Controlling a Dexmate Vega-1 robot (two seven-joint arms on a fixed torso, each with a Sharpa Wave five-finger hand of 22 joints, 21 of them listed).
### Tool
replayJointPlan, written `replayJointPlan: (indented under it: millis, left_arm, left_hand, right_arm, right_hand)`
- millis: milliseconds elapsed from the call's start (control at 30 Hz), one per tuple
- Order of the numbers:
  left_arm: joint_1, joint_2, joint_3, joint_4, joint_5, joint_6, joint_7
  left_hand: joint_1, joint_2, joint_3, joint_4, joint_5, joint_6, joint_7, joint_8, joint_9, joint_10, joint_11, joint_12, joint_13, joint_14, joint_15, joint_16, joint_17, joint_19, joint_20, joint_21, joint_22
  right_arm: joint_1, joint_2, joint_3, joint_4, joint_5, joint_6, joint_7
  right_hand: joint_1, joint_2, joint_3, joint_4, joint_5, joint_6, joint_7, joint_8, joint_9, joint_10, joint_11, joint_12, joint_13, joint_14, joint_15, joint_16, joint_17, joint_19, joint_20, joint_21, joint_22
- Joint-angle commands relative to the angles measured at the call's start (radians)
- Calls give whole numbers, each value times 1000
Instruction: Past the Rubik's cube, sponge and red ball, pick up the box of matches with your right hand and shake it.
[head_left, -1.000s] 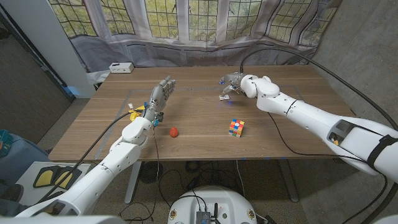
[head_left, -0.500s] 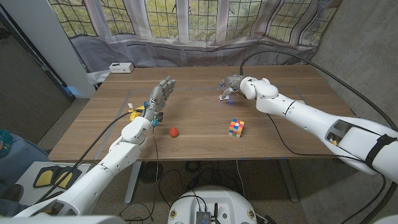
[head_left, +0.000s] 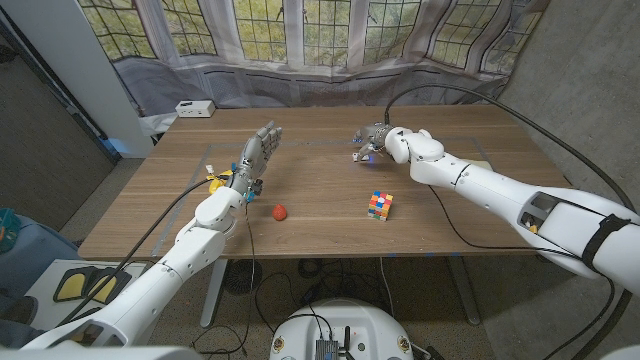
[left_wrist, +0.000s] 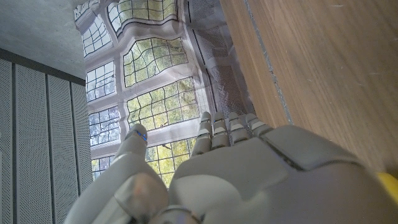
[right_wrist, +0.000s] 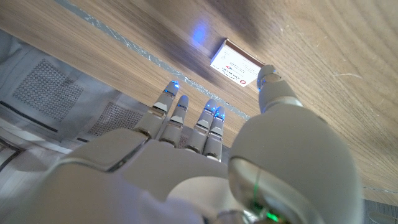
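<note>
The small box of matches (right_wrist: 235, 64) lies flat on the wooden table (head_left: 320, 230), label up, at the far middle (head_left: 358, 154). My right hand (head_left: 374, 137) hovers right at it, fingers (right_wrist: 193, 118) stretched out and apart, with the thumb tip (right_wrist: 267, 76) at the box's corner; nothing is gripped. The Rubik's cube (head_left: 379, 205) and the red ball (head_left: 279, 211) sit nearer the front edge. A yellow sponge (head_left: 214, 182) lies partly hidden behind my left hand (head_left: 256, 158), which stands upright with fingers apart and holds nothing.
A white box (head_left: 193, 108) stands at the table's far left corner. A black cable (head_left: 450, 92) arcs over the far right part of the table. A curtain and windows (head_left: 300, 40) close off the back.
My right hand has lowered slightly over the box of matches. My left arm, the cube and the ball have not moved.
</note>
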Motion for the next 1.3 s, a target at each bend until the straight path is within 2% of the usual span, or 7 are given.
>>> replayJointPlan:
  millis: [33,200,733,1300]
  left_arm:
    - [-3,-3,1,7,-3,2,-1]
    - [-12,-9,7,16,-2,0,-10]
    - [-17,-9,11,14,1,8,-7]
    - [-1,-1,9,-5,0,18,2]
  left_hand:
    - [4,3,7,-5,0,7,-3,1,4,7,-4,-3,4,3,-1,-1,1,1,5,3,3]
    - [4,3,7,-5,0,9,-2,1,5,10,0,-2,3,5,2,0,1,2,0,4,3]
    - [5,3,7,-5,0,10,-3,0,5,9,-2,-3,3,4,1,-1,1,2,-2,4,3]
    - [5,4,8,-5,0,12,-2,0,5,9,-4,-4,3,5,1,-1,1,-1,2,3,3]
  right_arm:
    - [6,12,-23,39,-10,3,-28]
    - [7,12,-29,51,-18,-2,-41]
    - [3,17,-44,69,-25,-3,-63]
    - [-10,12,-93,69,-123,-29,-109]
  right_hand:
    - [13,-3,-1,8,9,31,-16,12,3,25,-6,8,1,17,-3,7,2,13,1,6,3]
    - [11,-3,-4,11,9,48,-25,16,2,37,-11,10,1,25,-6,10,4,16,1,6,3]
    - [11,-3,-8,12,11,72,-29,19,1,59,-11,13,0,52,-17,17,5,26,3,6,3]
    - [7,-2,-10,17,13,123,-37,30,0,99,-12,18,0,89,-25,24,6,51,-3,10,3]
